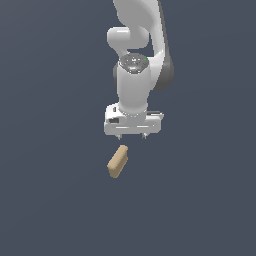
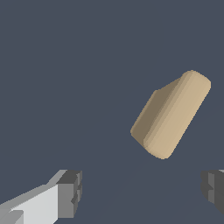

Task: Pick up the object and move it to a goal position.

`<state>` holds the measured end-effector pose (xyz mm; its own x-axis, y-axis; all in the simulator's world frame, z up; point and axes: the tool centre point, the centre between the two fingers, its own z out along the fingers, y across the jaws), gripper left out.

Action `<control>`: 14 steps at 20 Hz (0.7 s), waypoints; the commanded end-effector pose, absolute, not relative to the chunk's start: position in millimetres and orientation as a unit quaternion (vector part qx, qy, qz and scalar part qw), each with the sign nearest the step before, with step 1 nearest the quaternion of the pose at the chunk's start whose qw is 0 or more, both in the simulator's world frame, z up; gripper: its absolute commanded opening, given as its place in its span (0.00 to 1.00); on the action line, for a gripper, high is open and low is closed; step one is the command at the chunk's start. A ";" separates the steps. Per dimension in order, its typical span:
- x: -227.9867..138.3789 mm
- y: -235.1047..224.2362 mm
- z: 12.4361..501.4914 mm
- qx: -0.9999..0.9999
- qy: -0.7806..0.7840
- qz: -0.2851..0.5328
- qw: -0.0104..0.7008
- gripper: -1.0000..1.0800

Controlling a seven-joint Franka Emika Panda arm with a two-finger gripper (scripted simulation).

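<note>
Block [image 1: 118,161] lies slanted on the desk [image 1: 50,200] just beside the spread, empty gripper [image 1: 132,136], which should probably turn to straddle its narrow sides before descending.

- The object [image 1: 117,161]: matte tan, smooth, rounded edges.
- The gripper [image 1: 132,136]: smooth white plastic-looking shell; dark grey matte pads [image 2: 70,192].
- Ground [image 1: 50,200] beneath the object: flat matte slate-grey.
</note>
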<state>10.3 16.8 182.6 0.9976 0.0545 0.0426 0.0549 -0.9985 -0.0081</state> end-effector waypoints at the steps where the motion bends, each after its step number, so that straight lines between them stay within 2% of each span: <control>1: 10.3 16.1 181.9 -0.999 -0.026 -0.021 0.005 0.96; 14: 28.0 -1.8 171.3 -0.998 0.063 -0.013 0.006 0.96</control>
